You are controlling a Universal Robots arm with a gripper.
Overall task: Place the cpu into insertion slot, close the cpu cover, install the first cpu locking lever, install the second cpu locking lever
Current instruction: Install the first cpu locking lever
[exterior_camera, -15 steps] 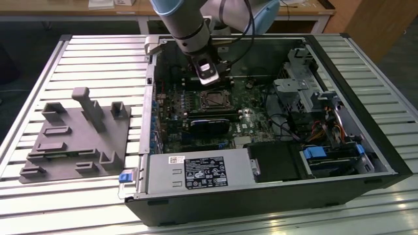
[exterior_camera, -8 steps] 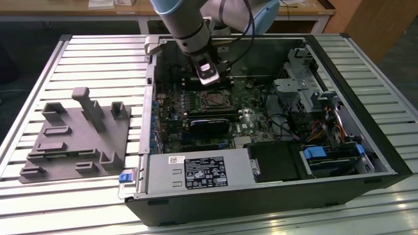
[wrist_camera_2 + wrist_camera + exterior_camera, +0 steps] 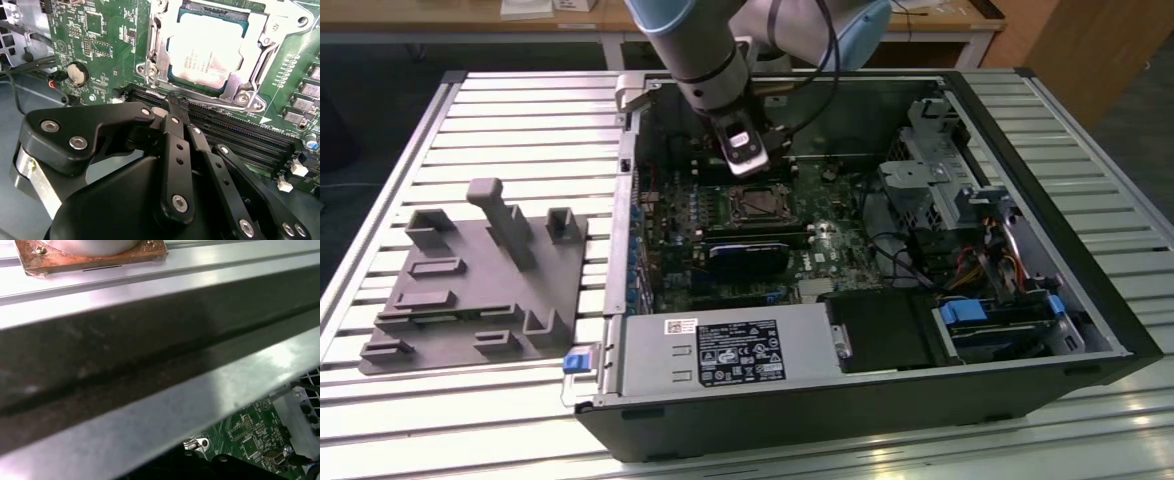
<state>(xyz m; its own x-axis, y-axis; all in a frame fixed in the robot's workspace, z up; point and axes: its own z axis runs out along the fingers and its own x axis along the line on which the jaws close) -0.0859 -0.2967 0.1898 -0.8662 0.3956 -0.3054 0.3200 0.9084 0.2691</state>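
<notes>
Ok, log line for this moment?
cpu seated | cpu cover down over it | end effector shut, empty, near memory slots

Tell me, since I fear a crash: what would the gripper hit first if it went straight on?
Probably the long black slots beside the chip: the gripper points at them, though depth is unclear.

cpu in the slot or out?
In: in the second wrist view the cpu sits flat, the cpu cover lying down around its edges.

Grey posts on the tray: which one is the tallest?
The tall post in the grey tray's middle; the other blocks around it stand much shorter.
</notes>
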